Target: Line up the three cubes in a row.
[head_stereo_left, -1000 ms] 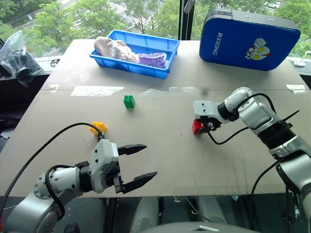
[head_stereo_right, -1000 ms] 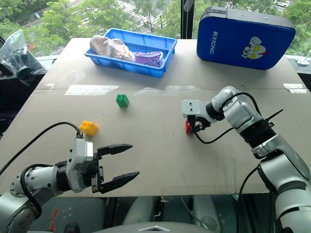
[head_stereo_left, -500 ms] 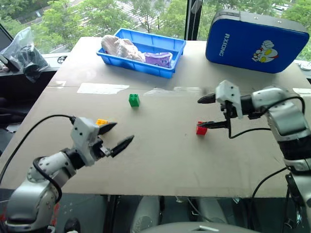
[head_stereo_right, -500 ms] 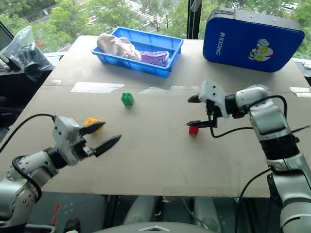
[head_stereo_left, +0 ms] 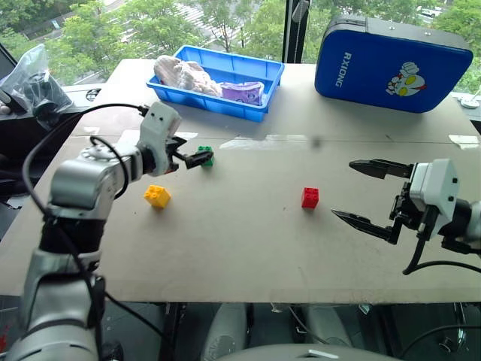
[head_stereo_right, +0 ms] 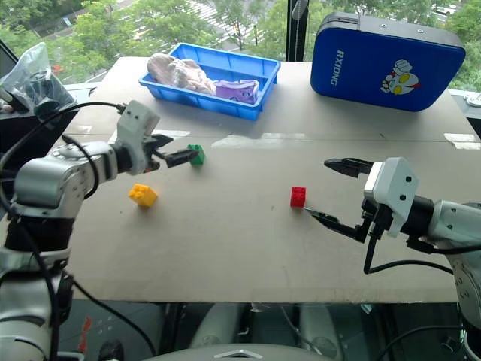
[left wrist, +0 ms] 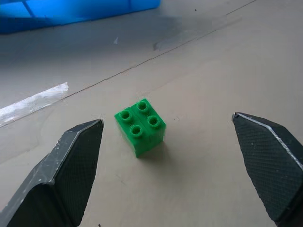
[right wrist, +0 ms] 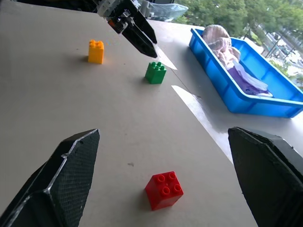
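Left hand [left wrist: 165,156] wide, poised at green cube [left wrist: 140,126]; right hand [head_stereo_left: 372,195] wide, empty. You close on green next.

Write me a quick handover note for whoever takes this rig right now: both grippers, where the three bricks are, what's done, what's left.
Left gripper: open, holding nothing, poised at the green cube, which sits on the table between its fingers, untouched.
Right gripper: open, empty, off to the right of the red cube, clear of it.
Yellow-orange cube: on the table's left side, nearer the robot than the green one.
Done: red cube set down mid-table; it and the yellow-orange one sit roughly level.
Left: bring the green cube, which lies farther back, into line with the other two.
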`<action>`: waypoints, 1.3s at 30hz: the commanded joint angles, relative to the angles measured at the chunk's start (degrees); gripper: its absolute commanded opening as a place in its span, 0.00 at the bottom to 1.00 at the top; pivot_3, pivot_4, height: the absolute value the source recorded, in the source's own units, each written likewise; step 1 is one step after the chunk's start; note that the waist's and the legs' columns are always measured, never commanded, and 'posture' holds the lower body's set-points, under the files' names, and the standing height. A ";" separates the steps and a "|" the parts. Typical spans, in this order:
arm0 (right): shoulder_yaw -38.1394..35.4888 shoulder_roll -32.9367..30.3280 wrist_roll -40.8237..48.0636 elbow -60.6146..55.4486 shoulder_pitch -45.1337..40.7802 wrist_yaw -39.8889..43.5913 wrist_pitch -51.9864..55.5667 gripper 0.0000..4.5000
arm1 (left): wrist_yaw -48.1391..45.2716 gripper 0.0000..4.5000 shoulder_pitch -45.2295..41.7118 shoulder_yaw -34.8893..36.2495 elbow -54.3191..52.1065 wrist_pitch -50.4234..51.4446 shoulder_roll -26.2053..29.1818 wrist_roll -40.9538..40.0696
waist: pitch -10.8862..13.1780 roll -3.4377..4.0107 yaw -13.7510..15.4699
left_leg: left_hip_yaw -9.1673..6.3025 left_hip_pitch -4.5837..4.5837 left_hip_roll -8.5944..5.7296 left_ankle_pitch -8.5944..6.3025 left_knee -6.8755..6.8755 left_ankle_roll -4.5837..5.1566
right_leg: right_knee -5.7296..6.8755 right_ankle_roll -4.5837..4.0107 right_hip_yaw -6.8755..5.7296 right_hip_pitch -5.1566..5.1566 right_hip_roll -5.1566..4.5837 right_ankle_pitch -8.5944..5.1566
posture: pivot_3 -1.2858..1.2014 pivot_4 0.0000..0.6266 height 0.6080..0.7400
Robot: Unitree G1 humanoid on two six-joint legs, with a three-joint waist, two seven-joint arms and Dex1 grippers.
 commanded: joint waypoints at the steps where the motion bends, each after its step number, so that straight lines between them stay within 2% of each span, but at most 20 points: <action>1: -4.20 -0.87 1.83 -5.92 3.42 -2.95 -0.90 0.99 | 7.54 1.00 -3.32 1.31 3.22 4.15 -5.20 3.40 | -0.01 -0.03 -0.19 | 0.08 0.01 0.03 0.00 0.00 0.00 | 0.00 0.00 0.08 -0.01 0.00 0.01 | 0.52 0.24 1.00; 5: -5.50 -1.68 2.23 -7.54 6.47 -4.46 -1.55 0.99 | 15.52 1.00 -3.74 5.24 1.47 9.28 -11.53 4.87 | 0.03 -0.12 -0.01 | 0.03 -0.06 0.03 0.00 0.00 -0.01 | 0.00 -0.10 0.07 -0.02 -0.05 0.07 | 0.52 0.24 1.00; 12: -7.65 -3.18 4.78 -7.96 8.22 -5.00 -2.66 0.99 | 24.91 1.00 -3.43 7.28 1.98 8.35 -19.98 8.77 | 0.02 -0.16 0.21 | -0.02 -0.05 0.00 0.00 0.01 -0.01 | 0.01 -0.13 0.02 -0.02 -0.09 0.10 | 0.52 0.24 1.00; 21: -8.34 -5.59 7.27 -7.11 8.60 -5.12 -4.18 0.99 | 26.41 1.00 -3.15 8.09 5.76 3.60 -22.36 11.44 | -0.01 -0.23 0.21 | -0.04 -0.05 -0.03 0.00 0.12 -0.01 | 0.02 -0.11 0.01 0.02 -0.11 0.16 | 0.52 0.24 1.00; 23: -8.07 -6.09 7.31 -7.05 8.61 -5.33 -4.27 1.00 | 26.86 0.88 -2.80 7.65 6.93 1.98 -22.97 12.43 | -0.01 -0.24 0.23 | -0.04 -0.05 -0.04 0.00 0.12 -0.01 | 0.02 -0.12 0.01 0.03 -0.13 0.16 | 0.52 0.24 1.00; 25: -7.98 -6.46 7.60 -7.02 8.35 -5.72 -4.09 1.00 | 27.62 0.71 -2.33 7.74 8.12 0.19 -23.83 13.31 | -0.01 -0.25 0.23 | -0.03 -0.07 -0.09 0.00 0.13 -0.01 | 0.01 -0.12 0.01 0.03 -0.17 0.17 | 0.52 0.24 1.00; 27: -7.93 -6.80 7.76 -6.92 8.28 -5.97 -4.05 1.00 | 27.41 0.48 -2.35 7.82 8.83 -0.75 -24.38 13.51 | -0.01 -0.26 0.24 | -0.04 -0.08 -0.12 0.00 0.14 0.00 | 0.01 -0.12 0.01 0.04 -0.22 0.17 | 0.52 0.24 1.00; 29: -7.85 -7.16 7.91 -6.74 8.11 -6.26 -3.96 1.00 | 26.80 0.29 -2.07 7.60 9.37 -2.32 -24.46 13.87 | -0.02 -0.26 0.24 | -0.04 -0.08 -0.15 0.00 0.14 0.00 | 0.01 -0.11 -0.01 0.04 -0.27 0.18 | 0.52 0.24 1.00; 32: -7.88 -7.37 8.05 -6.85 8.41 -6.75 -3.94 1.00 | 25.10 0.29 -1.18 7.24 9.24 -4.00 -23.43 14.28 | -0.02 -0.26 0.21 | -0.04 -0.08 -0.16 0.00 0.14 0.00 | 0.02 -0.11 -0.03 0.05 -0.31 0.18 | 0.52 0.24 1.00; 35: -7.45 -7.20 8.32 -7.25 8.61 -7.82 -3.66 1.00 | 17.55 0.29 0.76 5.59 7.09 -6.83 -20.03 13.32 | -0.02 -0.26 0.07 | -0.04 -0.06 -0.16 0.00 0.13 0.00 | 0.02 -0.11 -0.03 0.05 -0.30 0.18 | 0.52 0.24 1.00; 39: -6.58 -6.92 8.00 -7.89 9.53 -8.88 -3.82 1.00 | -4.85 0.29 4.05 0.27 2.92 -15.99 -12.41 9.54 | -0.02 -0.26 0.21 | -0.06 -0.06 -0.12 0.00 0.11 -0.01 | 0.03 -0.14 -0.07 0.04 -0.30 0.17 | 0.52 0.24 1.00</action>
